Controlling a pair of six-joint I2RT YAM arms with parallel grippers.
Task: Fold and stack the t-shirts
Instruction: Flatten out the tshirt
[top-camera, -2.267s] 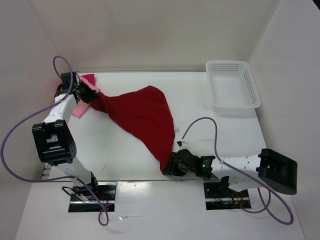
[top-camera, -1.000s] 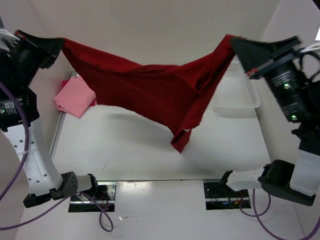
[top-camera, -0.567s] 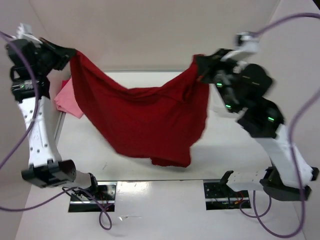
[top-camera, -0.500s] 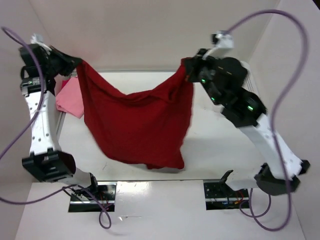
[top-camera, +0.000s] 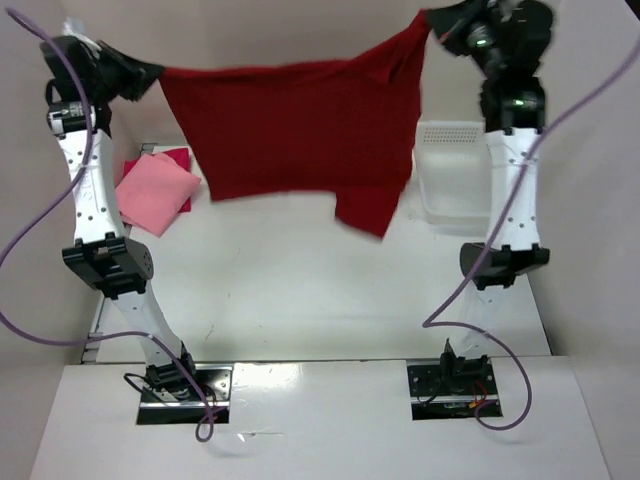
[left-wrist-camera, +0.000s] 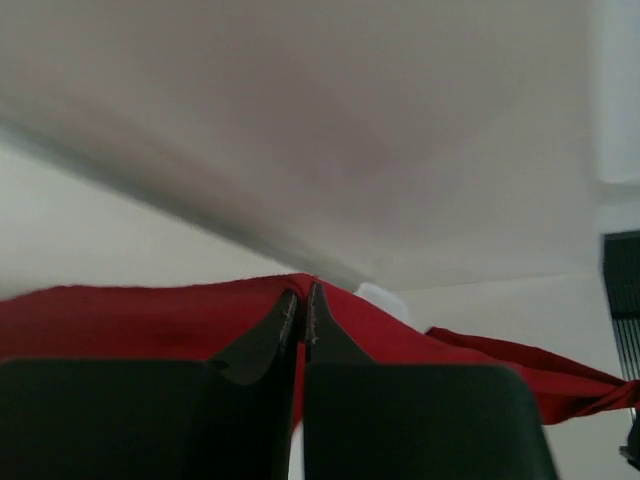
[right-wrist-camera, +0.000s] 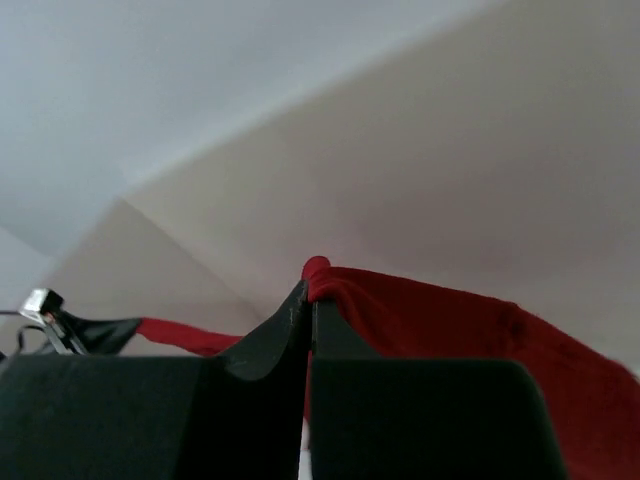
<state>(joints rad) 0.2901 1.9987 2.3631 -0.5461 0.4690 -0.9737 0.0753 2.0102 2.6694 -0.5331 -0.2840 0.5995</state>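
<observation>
White walls close in a white table (top-camera: 300, 290). Both arms reach high and hold the red shirt (top-camera: 300, 130) stretched in the air between them, well above the table. The left gripper (top-camera: 150, 72) is clamped on one top corner. The right gripper (top-camera: 432, 25), clamped on the other, is partly cut off by the frame's top edge. A hanging flap hides part of the basket (top-camera: 450, 185). At far left the light pink shirt (top-camera: 158, 192) lies folded, covering most of the magenta shirt (top-camera: 180, 157).

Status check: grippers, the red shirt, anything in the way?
Both shut on the red shirt: left gripper, right gripper; held high, stretched between them, one corner hanging. At left, light pink shirt lying. At far right, basket near hanging corner.
</observation>
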